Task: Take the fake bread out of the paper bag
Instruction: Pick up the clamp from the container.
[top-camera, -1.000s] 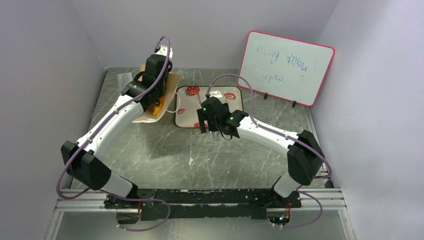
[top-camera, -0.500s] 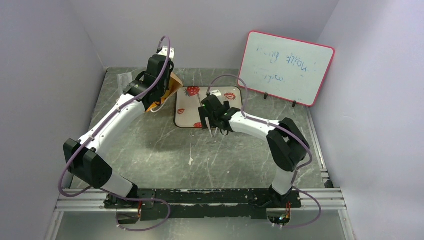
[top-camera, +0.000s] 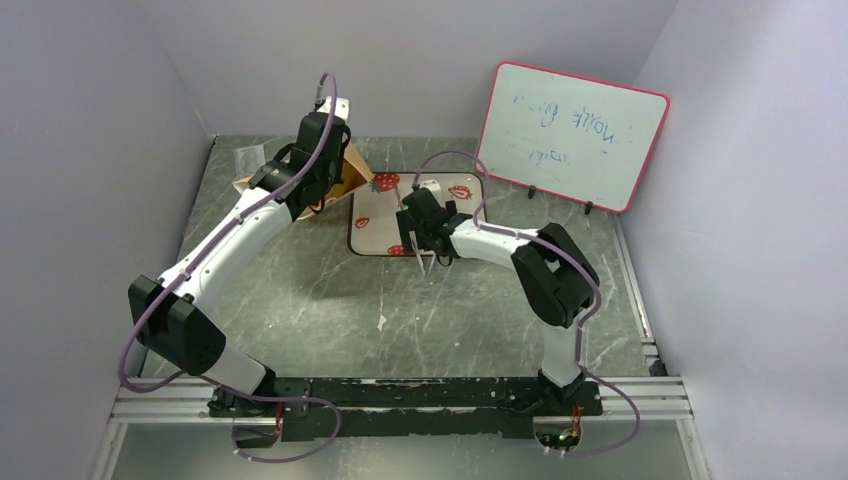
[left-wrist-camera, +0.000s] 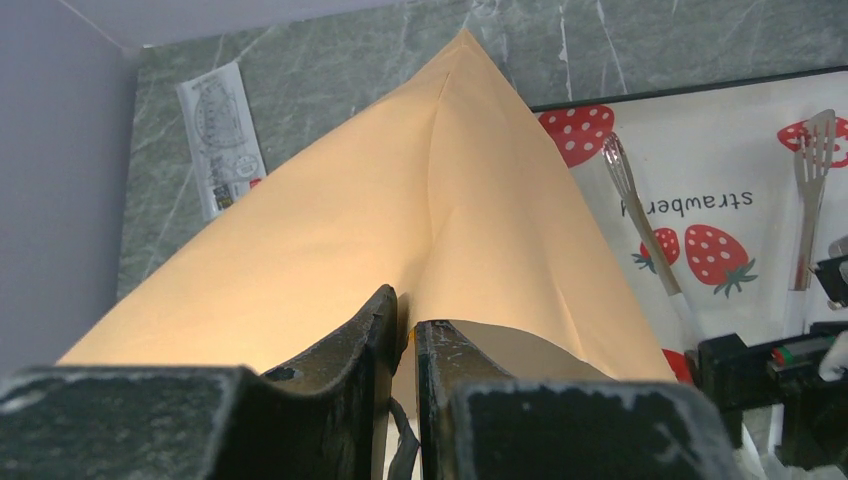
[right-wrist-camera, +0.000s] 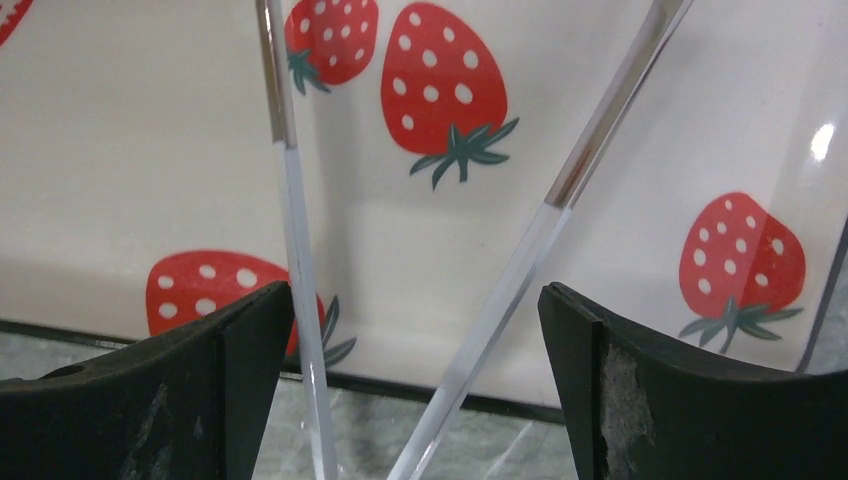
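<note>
My left gripper (left-wrist-camera: 405, 310) is shut on a fold of the tan paper bag (left-wrist-camera: 400, 200), which rises to a peak in front of it. Seen from above, the paper bag (top-camera: 345, 172) hangs tilted at the back left under the left gripper (top-camera: 322, 185). The fake bread is hidden. My right gripper (right-wrist-camera: 415, 295) is open at the near edge of the strawberry-print tray (right-wrist-camera: 130, 150), its fingers either side of the two spread arms of the silver tongs (right-wrist-camera: 585, 150) without touching them. The right gripper (top-camera: 424, 238) sits over the tray's (top-camera: 368, 238) near rim.
A whiteboard (top-camera: 570, 135) with a red frame leans against the back right wall. A clear printed packet (left-wrist-camera: 220, 135) lies on the stone table behind the bag. The tongs' (left-wrist-camera: 640, 220) spoon and slotted ends rest on the tray (left-wrist-camera: 720, 160).
The left gripper has hardly moved, but the bag under it has shifted, and the orange piece seen in its mouth no longer shows. The right jaws have widened round the tongs, and the right elbow has folded inward.
</note>
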